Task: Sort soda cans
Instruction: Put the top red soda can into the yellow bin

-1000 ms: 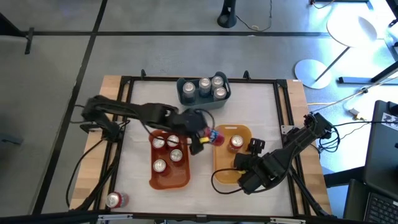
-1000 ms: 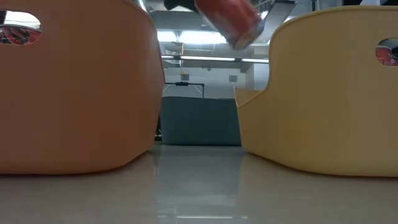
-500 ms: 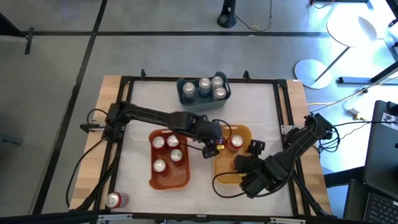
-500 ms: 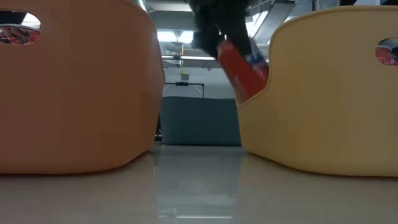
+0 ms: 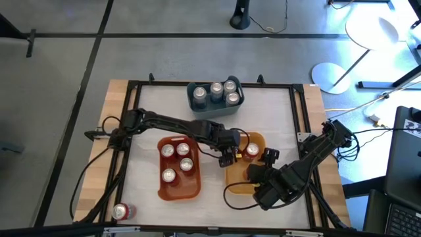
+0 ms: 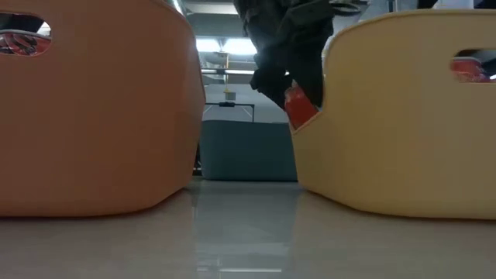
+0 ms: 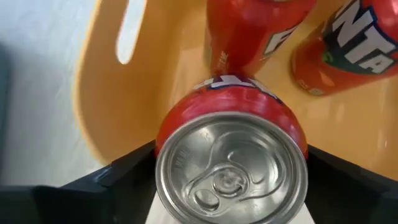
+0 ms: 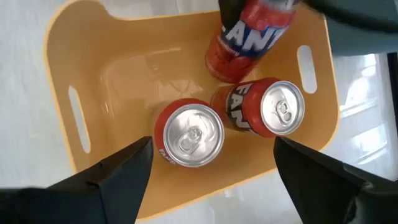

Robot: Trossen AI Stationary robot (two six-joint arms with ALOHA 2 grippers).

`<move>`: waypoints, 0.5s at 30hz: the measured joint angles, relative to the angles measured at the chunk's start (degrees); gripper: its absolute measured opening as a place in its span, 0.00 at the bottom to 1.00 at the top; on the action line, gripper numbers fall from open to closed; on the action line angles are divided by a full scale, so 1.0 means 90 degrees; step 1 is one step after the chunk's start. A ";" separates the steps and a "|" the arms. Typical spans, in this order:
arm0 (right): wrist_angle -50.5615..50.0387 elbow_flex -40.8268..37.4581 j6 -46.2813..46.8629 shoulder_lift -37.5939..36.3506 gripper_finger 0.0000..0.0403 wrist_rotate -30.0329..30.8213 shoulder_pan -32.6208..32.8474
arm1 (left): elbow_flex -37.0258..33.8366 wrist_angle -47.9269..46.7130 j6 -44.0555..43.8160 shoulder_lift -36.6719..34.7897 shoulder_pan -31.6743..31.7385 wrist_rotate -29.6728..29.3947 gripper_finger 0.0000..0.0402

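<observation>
- Your left arm stretches across the worktop (image 5: 263,105) toward 3 o'clock, its hand (image 5: 228,153) over the yellow bin (image 5: 239,185) near the rim, fingers opening around a tilted red can (image 7: 231,160).
- Your right arm waits, folded at 5 o'clock, its hand (image 5: 268,156) spread wide and empty above the bin, where two more red cans (image 8: 187,132) stand.

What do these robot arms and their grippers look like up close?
Both arms are dark, nearly black, built of slim jointed segments. Thin black cables loop off the left arm near its base, and another curls beside the right arm. Each ends in two flat, angular, matt dark fingers: the left gripper and the right gripper look alike. I see no logos or markings.
</observation>
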 joint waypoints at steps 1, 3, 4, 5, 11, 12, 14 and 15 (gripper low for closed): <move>0.0015 0.0000 -0.0005 0.0000 0.82 0.0023 0.0000 | 0.0000 0.0011 0.0019 0.0014 0.0000 -0.0001 0.83; 0.0070 0.0000 -0.0036 0.0000 0.82 0.0067 0.0000 | 0.0000 0.0000 0.0050 0.0023 0.0000 0.0000 0.86; 0.0105 0.0000 -0.0041 0.0000 0.82 0.0099 0.0000 | 0.0000 0.0011 0.0048 0.0023 0.0001 -0.0002 0.87; 0.0116 0.0000 -0.0041 0.0000 0.82 0.0103 0.0000 | 0.0000 0.0042 0.0048 0.0023 0.0004 -0.0002 0.88; 0.0112 0.0002 -0.0046 0.0000 0.82 0.0122 0.0000 | -0.0002 0.0173 0.0064 0.0023 0.0002 -0.0003 0.89; 0.0110 0.0002 -0.0046 0.0000 0.82 0.0143 0.0002 | -0.0002 0.0140 0.0061 0.0020 0.0005 -0.0009 0.89; 0.0109 0.0002 -0.0049 0.0000 0.82 0.0147 0.0002 | -0.0012 -0.0016 0.0036 -0.0070 -0.0021 -0.0012 0.89; 0.0109 0.0002 -0.0050 0.0000 0.82 0.0147 0.0002 | -0.0014 -0.0118 0.0031 -0.0143 -0.0042 -0.0019 0.89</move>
